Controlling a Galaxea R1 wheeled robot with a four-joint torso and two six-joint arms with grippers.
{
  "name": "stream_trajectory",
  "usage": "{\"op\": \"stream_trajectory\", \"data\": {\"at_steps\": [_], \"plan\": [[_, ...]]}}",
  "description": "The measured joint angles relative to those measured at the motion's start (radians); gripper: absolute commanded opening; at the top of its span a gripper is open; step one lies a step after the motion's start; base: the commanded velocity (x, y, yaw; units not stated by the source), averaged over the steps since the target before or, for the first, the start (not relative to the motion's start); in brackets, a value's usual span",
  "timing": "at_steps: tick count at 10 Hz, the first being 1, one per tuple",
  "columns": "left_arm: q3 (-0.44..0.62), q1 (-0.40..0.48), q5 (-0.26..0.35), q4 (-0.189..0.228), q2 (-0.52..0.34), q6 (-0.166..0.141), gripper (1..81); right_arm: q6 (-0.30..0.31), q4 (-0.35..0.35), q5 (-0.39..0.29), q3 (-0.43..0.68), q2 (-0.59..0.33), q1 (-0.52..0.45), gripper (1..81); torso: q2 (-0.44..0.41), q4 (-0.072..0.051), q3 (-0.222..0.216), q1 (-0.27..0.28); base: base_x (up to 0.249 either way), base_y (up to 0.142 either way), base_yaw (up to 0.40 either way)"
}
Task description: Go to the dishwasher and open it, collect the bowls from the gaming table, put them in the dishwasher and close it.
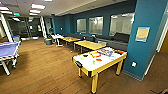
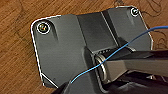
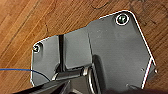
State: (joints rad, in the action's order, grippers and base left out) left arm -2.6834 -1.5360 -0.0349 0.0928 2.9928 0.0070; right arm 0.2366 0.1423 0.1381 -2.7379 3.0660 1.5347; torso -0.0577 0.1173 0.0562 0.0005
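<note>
The gaming table (image 1: pixel 88 65) stands right of centre in the head view, a few steps ahead, with a glossy white top, yellow sides and legs, and a black slot (image 1: pixel 78 64) at its near end. Small coloured things lie on its top, among them a pale yellow one (image 1: pixel 81 58), a green one (image 1: pixel 94 62) and an orange one (image 1: pixel 99 59). I cannot tell which of them are bowls. The dishwasher is out of view. Both wrist views look down at wooden floor (image 2: pixel 17 62) (image 3: pixel 22 22) past my own dark plate.
A blue table-tennis table (image 1: pixel 8 50) stands at the left. Wooden tables (image 1: pixel 89 45) and dark sofas (image 1: pixel 120 38) line the far teal wall. A teal pillar (image 1: pixel 146 37) rises just right of the gaming table. Open wooden floor (image 1: pixel 45 67) lies between me and the table.
</note>
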Motion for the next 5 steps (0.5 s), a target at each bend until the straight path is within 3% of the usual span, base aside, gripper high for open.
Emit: {"op": "stream_trajectory", "data": {"at_steps": [5], "plan": [[0.0,0.0,0.0,0.0,0.0,0.0,81.1,0.0,0.0,0.0,0.0,0.0,0.0,81.1,0.0,0.0,0.0,0.0,0.137,0.0,0.0]]}}
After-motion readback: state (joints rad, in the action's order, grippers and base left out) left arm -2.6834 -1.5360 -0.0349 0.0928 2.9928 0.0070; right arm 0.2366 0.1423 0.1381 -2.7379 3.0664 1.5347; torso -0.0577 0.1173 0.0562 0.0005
